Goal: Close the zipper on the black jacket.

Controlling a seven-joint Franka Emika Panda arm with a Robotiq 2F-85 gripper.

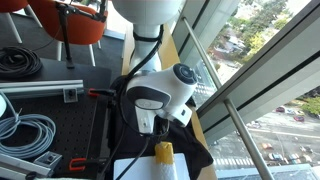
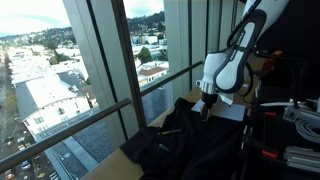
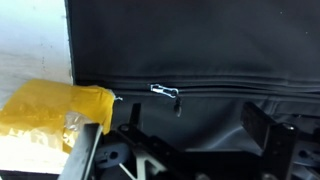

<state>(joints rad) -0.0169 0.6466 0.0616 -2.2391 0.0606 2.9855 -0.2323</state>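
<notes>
Lower left of wrist view: yellow object (image 3: pixel 50 110) at edge of the black jacket (image 3: pixel 200 40). Mid frame: the zipper (image 3: pixel 250 93), horizontal, with pale pull (image 3: pixel 165 92) near centre. Bottom: gripper (image 3: pixel 195 125), jaws wide apart, nothing held. In an exterior view, right of centre: gripper (image 2: pixel 205 100) low over jacket (image 2: pixel 170 135).

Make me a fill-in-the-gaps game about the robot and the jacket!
The jacket on the table is coloured ___. The lumpy thing at its edge is coloured ___. The claw above the jacket has its jaws ___, gripping nothing. The chairs far behind the robot are coloured ___.
Missing words: black; yellow; open; orange.
</notes>
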